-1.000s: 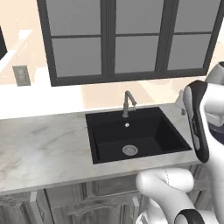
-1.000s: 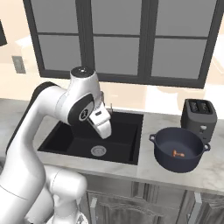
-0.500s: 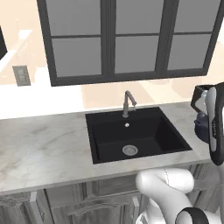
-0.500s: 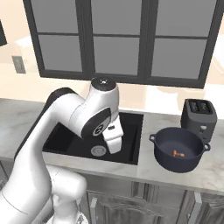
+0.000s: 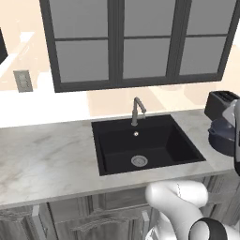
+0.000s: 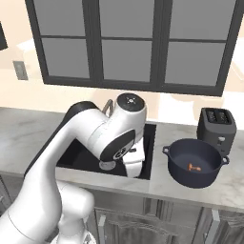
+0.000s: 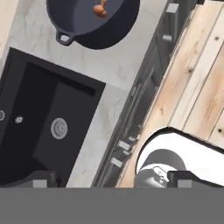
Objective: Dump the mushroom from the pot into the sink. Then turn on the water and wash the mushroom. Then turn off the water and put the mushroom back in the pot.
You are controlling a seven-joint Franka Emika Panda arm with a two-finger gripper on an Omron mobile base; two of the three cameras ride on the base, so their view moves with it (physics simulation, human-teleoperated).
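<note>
Now | claw (image 7: 109, 183) spread wide | mushroom (image 7: 100, 8) in pot (image 7: 78, 22), well apart from claw

A pale marbled table (image 5: 47, 159) runs across the kitchen, its grey veining visible from both sides. Below it sit grey cabinet doors (image 6: 171, 224) with carved panels and small metal handles. Above, on the back wall, hangs a dark-framed window (image 5: 136, 42) split into frosted grey panes by thick bars. A light switch plate (image 5: 22, 80) is fixed to the cream wall (image 5: 28, 28) left of the window frame. A black boxy toaster (image 6: 217, 127) with two slots on top stands on the table near the right end. From the hand view, a light wooden plank floor (image 7: 197, 83) lies in front of the cabinets.
</note>
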